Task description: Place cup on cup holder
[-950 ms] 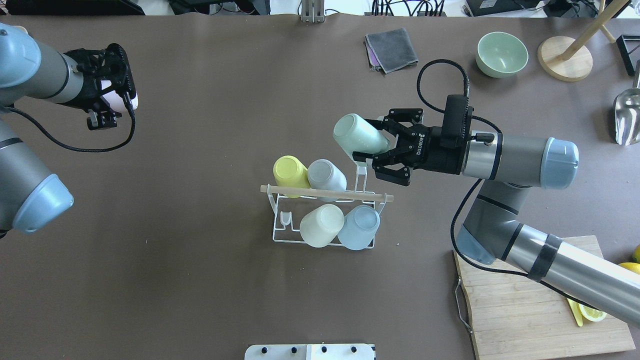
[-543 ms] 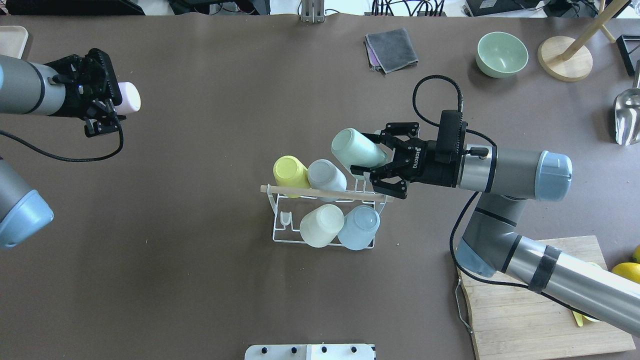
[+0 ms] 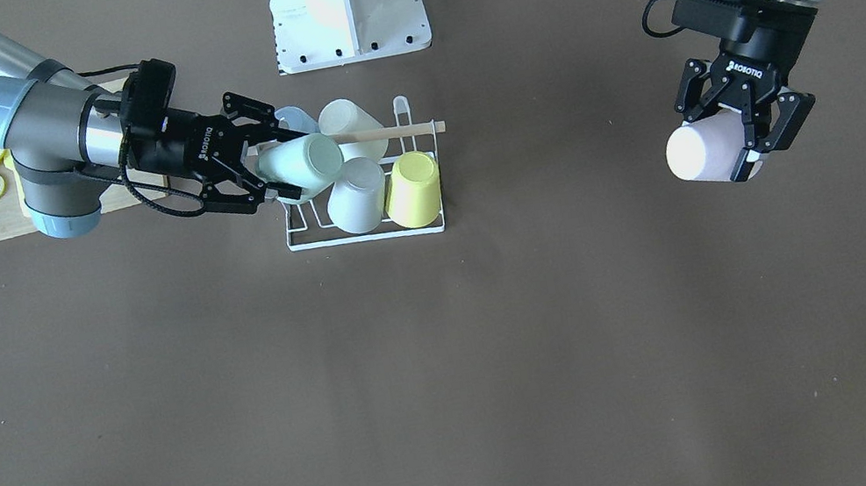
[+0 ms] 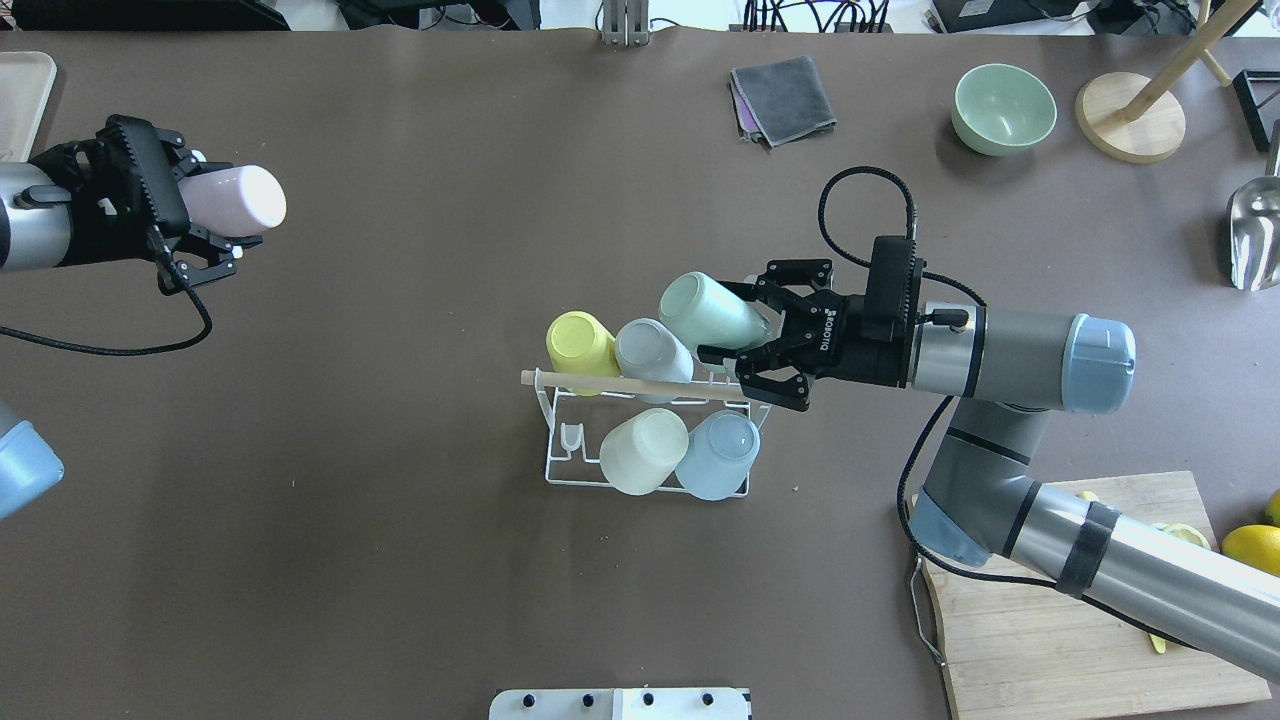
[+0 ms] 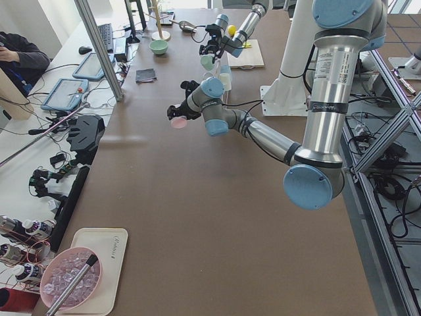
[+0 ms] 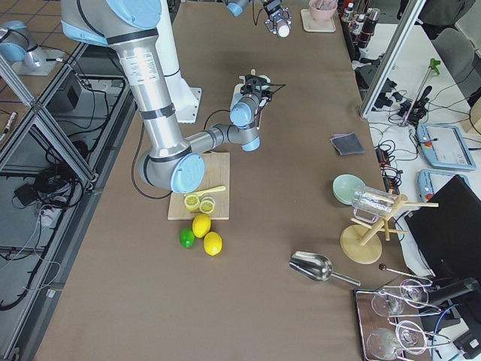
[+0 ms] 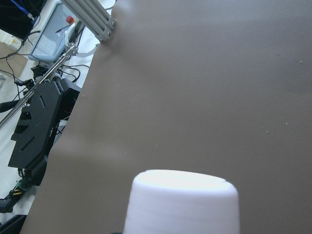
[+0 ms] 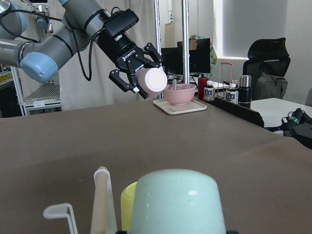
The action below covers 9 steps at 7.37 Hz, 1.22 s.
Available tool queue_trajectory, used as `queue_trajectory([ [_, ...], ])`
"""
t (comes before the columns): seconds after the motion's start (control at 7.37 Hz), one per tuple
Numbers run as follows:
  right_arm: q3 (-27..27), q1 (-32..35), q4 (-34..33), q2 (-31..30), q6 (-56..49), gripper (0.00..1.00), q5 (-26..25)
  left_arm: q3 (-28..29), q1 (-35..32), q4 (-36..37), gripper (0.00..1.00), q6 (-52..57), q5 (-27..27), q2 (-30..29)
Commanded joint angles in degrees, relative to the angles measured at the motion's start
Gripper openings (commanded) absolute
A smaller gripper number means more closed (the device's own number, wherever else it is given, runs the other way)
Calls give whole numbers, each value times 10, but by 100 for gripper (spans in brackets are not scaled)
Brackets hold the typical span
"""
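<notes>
At the left, the left gripper (image 4: 228, 200) pinches a pink cup (image 4: 255, 197) above the worktop (image 4: 400, 560). The cup's long axis is near level and its closed bottom points toward the middle, well apart from the cup holder (image 4: 600, 381). The holder carries a yellow cup (image 4: 578, 342), a grey cup (image 4: 650, 352), a cream cup (image 4: 640, 450) and a pale blue cup (image 4: 718, 455), and at its far right corner the right gripper (image 4: 728, 320) clamps a mint cup (image 4: 700, 308), tilted bottom-up away from the wrist, just beside the grey cup; its mouth is hidden, so whether it sits on a prong cannot be told.

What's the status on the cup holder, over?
Right gripper shut on mint cup, at end of cup holder. Left gripper shut on pink cup, far aside. Four cups racked; nothing blocking.
</notes>
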Motion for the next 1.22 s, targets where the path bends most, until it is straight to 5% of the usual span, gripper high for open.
queue_trajectory([
  [0.0,2,-6,0,-8,-2,21,0,1,2,-79,4,-47,-2,5],
  [0.14,4,-9,0,-9,-2,26,0,1,13,-127,4,-81,-2,6],
  [0.41,9,-5,1,-15,-1,57,2,2,52,-221,5,-144,0,8],
  [0.68,30,-6,4,-40,-1,71,4,3,59,-253,6,-154,1,13],
  [0.81,33,-6,6,-44,-1,100,5,2,63,-269,6,-154,4,12],
  [1.09,34,-4,6,-50,2,100,5,4,73,-319,6,-156,5,14],
])
